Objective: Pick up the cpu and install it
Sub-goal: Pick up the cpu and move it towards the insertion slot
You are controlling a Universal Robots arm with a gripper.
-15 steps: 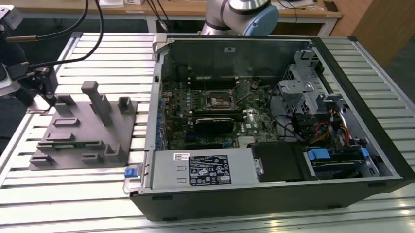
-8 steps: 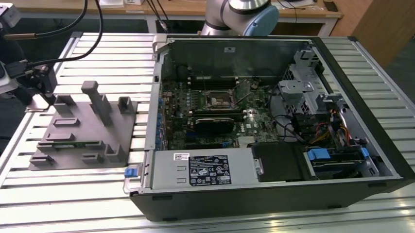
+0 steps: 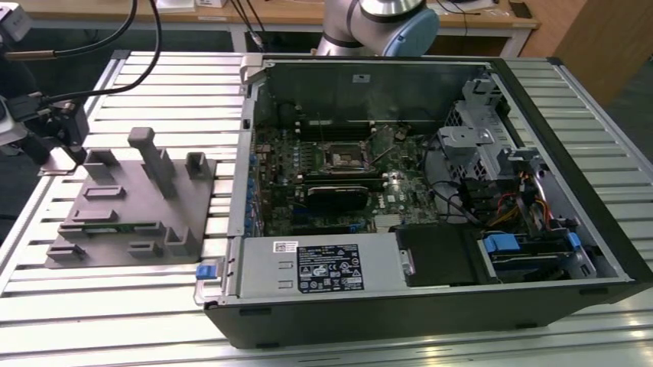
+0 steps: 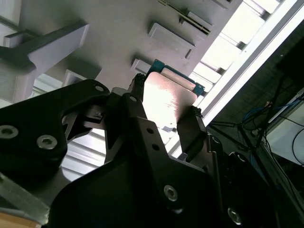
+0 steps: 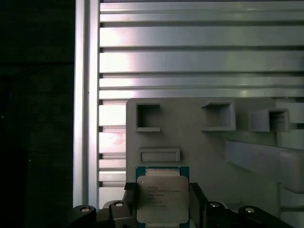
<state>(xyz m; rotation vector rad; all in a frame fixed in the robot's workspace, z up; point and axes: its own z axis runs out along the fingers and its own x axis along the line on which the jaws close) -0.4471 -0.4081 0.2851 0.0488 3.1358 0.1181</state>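
Observation:
The cpu (image 5: 159, 197) is a thin square chip with a silvery top and a green edge. It sits between the two black fingers of my gripper (image 5: 161, 206), which press against its opposite sides. In the second wrist view the cpu (image 4: 164, 102) shines between the fingers (image 4: 135, 102), just above the grey plastic block (image 4: 118, 33). In the exterior view my gripper (image 3: 73, 157) hangs at the far corner of the grey block (image 3: 128, 206), on that view's left. The dark socket frame (image 3: 345, 159) lies on the motherboard inside the open computer case.
The open computer case (image 3: 571, 252) takes up the exterior view's middle and right, with drive cages and cables inside. Upright posts (image 3: 153, 157) rise from the grey block close to my gripper. A slatted metal table (image 3: 102, 306) lies under everything. Black cables (image 3: 112, 38) hang near the arm.

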